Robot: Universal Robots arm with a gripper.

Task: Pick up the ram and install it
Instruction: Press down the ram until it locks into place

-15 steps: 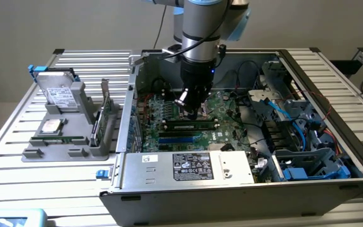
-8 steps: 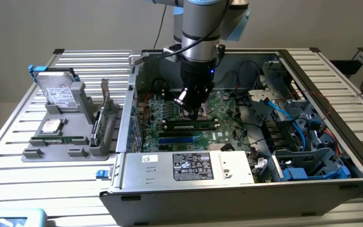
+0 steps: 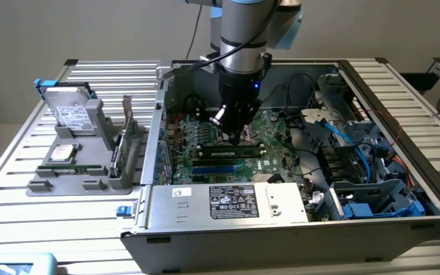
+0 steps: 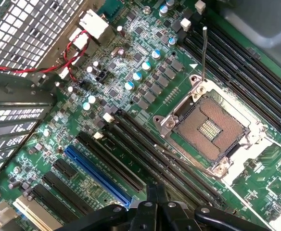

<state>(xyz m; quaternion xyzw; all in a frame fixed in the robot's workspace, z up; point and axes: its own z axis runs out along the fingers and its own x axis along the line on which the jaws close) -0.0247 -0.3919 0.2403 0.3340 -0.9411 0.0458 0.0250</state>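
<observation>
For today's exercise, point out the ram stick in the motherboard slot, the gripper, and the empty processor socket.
ram [image 3: 231, 153], exterior view, middle of its top edge.
gripper [image 3: 237, 137], exterior view, fingertips.
processor socket [image 4: 210, 127], wrist view, contact field.

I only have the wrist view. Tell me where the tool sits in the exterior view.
Observer: The tool points down at the motherboard, just above a ram stick lying along the slots.
Operator: Report what's off to the side.
Observer: A grey holder on the exterior view's left carries a hard drive.
Operator: Check it for another stick.
Observer: A long green stick lies along its front.
</observation>
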